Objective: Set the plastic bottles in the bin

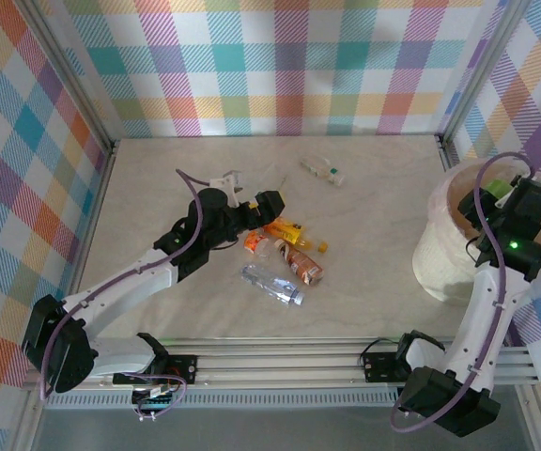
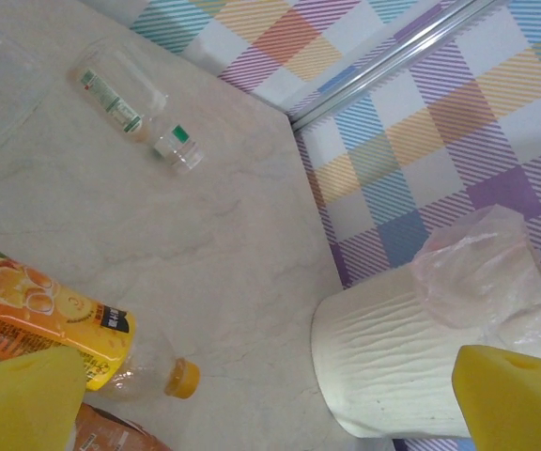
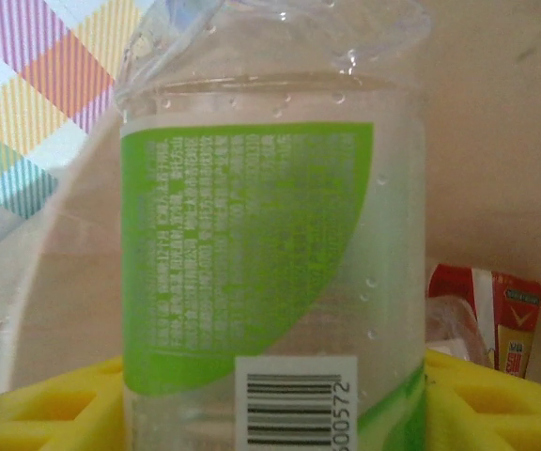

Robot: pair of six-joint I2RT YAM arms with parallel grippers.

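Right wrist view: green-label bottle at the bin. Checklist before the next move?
1. Green-label bottle in the right gripper: ok, both yellow pads touch it.
2. Bottle over the bin: ok, the pale inner wall is behind it, and the top view puts the gripper above the opening.
3. Drop zone: cannot tell, a red-label item lies below and the rest is hidden.
4. Left gripper open: ok, above the orange-label bottle.
5. Arms apart: ok, left arm at mid-table, right arm at the bin.
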